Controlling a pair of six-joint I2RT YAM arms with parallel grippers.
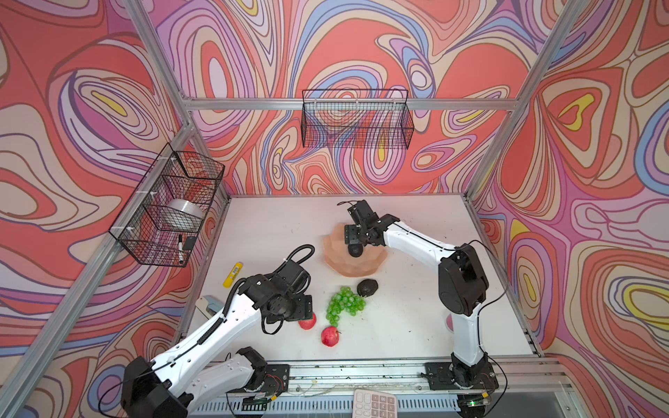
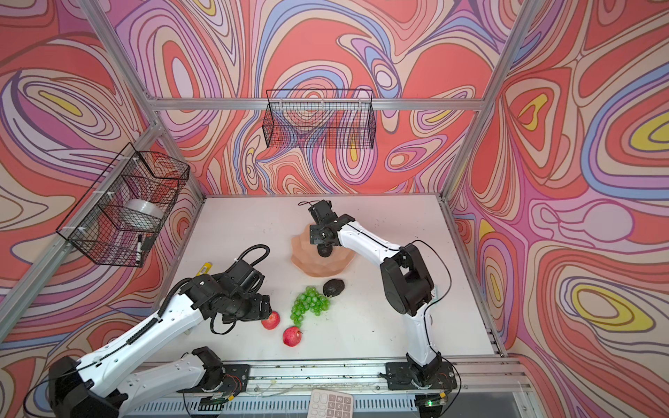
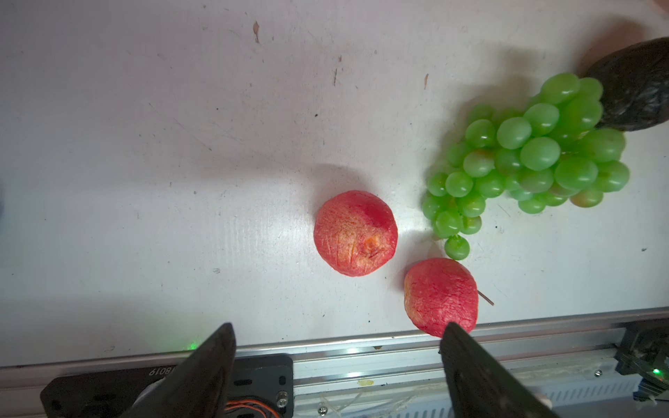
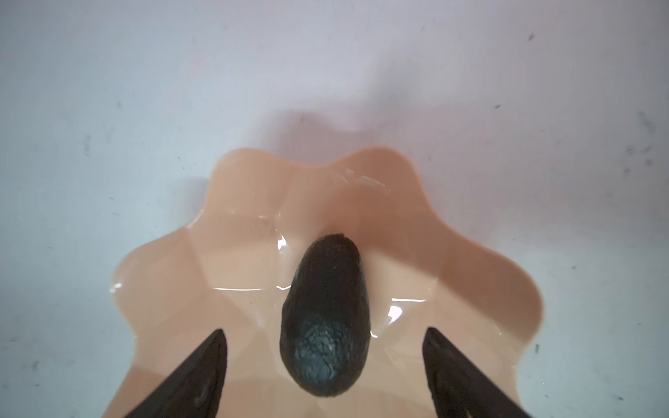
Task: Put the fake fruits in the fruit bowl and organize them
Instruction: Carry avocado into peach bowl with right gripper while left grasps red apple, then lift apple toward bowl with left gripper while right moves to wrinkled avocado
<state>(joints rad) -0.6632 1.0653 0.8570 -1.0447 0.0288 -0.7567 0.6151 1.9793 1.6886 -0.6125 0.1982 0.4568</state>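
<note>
only the right wrist view shows the right tool [image 4: 324, 332] spread wide, clear of the avocado [image 4: 325, 307] lying in the fruit bowl [image 4: 506, 275], its long axis in line with the tool and its narrow end pointing away. the left tool [image 3: 338, 325] is spread and empty above the bench [image 3: 144, 144], where the near apple [image 3: 440, 296], far apple [image 3: 355, 233], grapes [image 3: 525, 163] and second avocado [image 3: 637, 87] lie.

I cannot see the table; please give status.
Left gripper open near apples. Right gripper open over avocado in bowl. Second avocado, grapes on table. Nothing blocks.

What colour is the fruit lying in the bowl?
Dark blackish-green, almost black: an avocado in the peach-pink fruit bowl. Best seen in the right wrist view.
</note>
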